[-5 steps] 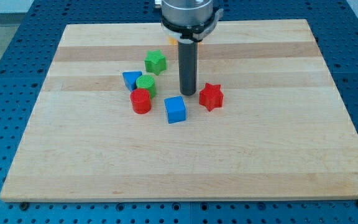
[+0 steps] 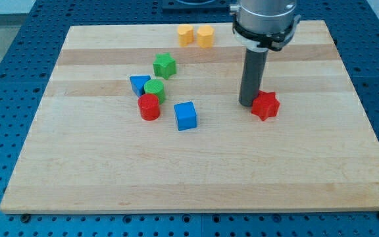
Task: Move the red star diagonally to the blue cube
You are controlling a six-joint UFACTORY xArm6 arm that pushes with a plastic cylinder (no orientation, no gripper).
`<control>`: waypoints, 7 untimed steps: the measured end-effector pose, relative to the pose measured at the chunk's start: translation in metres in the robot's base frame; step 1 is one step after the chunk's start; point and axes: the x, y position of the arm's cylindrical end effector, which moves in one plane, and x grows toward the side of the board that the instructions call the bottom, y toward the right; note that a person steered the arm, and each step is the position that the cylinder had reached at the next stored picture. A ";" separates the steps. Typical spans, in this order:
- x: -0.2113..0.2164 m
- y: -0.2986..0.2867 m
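Tip touching red star on its left, blue cube well apart, fingers not shown.

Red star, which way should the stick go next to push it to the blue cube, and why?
Probably my tip should first slip around to the view's right of the red star. Right now it sits against the star's left side, between the star and the blue cube, so pushing from here would likely send the star farther away.

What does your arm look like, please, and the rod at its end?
My arm ends in a round metallic grey housing with a black ring and a white collar below it. From it hangs a straight, dark grey cylindrical rod down to my tip. No cables or markings show.
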 end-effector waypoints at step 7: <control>0.066 0.097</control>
